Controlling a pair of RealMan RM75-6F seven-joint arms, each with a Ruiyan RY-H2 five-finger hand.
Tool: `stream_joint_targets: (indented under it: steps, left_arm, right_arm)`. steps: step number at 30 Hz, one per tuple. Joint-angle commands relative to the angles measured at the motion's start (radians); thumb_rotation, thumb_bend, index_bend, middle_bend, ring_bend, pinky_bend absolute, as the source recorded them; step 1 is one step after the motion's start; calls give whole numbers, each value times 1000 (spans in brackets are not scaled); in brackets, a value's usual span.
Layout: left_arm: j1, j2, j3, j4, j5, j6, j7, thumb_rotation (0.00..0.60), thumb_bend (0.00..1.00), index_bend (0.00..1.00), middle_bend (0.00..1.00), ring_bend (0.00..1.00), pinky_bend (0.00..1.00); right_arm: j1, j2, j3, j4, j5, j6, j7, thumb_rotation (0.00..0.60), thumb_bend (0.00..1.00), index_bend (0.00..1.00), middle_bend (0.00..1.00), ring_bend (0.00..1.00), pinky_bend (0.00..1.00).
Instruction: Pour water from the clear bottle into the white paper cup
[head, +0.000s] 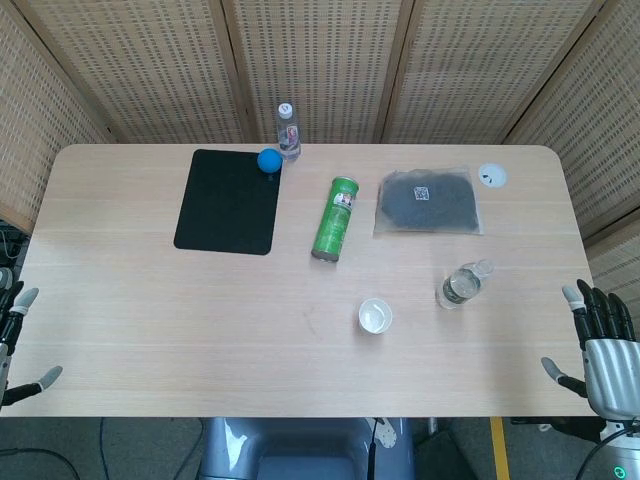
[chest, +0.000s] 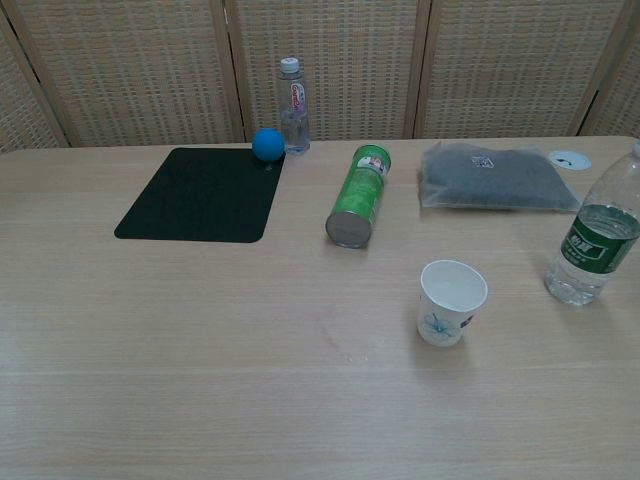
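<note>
A clear water bottle (head: 463, 284) with a green label stands upright on the table's right side, also at the right edge of the chest view (chest: 592, 245). The white paper cup (head: 375, 316) stands upright to its left, nearer the front (chest: 452, 302). My right hand (head: 603, 345) hangs off the table's right front corner, fingers spread, holding nothing, well to the right of the bottle. At the left front edge my left hand (head: 15, 340) shows only partly, fingers apart and empty. Neither hand appears in the chest view.
A second small clear bottle (head: 288, 130) stands at the back beside a blue ball (head: 269, 160) and a black mat (head: 229, 201). A green can (head: 335, 218) lies on its side mid-table. A dark bag (head: 427, 202) and a white disc (head: 491, 176) lie back right.
</note>
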Motion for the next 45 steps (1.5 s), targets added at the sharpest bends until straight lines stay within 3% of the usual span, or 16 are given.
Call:
stream_joint_targets:
  steps: [1, 10, 14, 20, 25, 37, 45]
  left_arm:
    - [3, 2, 1, 1, 2, 5, -5, 600, 94, 0, 0, 0, 0]
    - [2, 3, 1, -3, 1, 1, 3, 600, 93, 0, 0, 0, 0]
    - [1, 0, 3, -5, 4, -3, 14, 600, 94, 0, 0, 0, 0]
    - [-2, -2, -2, -13, 1, -4, 23, 600, 93, 0, 0, 0, 0]
    - [-5, -3, -3, -17, -2, -10, 29, 600, 93, 0, 0, 0, 0]
    - [-19, 8, -9, -19, -28, -38, 12, 600, 94, 0, 0, 0, 0]
    - [-29, 8, -20, -21, -55, -53, 16, 600, 94, 0, 0, 0, 0]
  right_arm:
    - [-2, -1, -1, -2, -3, 3, -4, 600, 0, 0, 0, 0, 0]
    - [2, -4, 4, 5, 11, -11, 16, 600, 0, 0, 0, 0, 0]
    - [42, -9, 21, 43, 94, -124, 144, 600, 0, 0, 0, 0, 0]
    - [153, -47, 43, 271, 142, -365, 505, 600, 0, 0, 0, 0, 0]
    - [227, -89, 35, 410, 125, -507, 722, 600, 0, 0, 0, 0, 0]
    - [370, -236, 29, 638, 144, -751, 885, 600, 0, 0, 0, 0, 0]
    - [420, -341, 44, 769, 154, -802, 974, 600, 0, 0, 0, 0, 0]
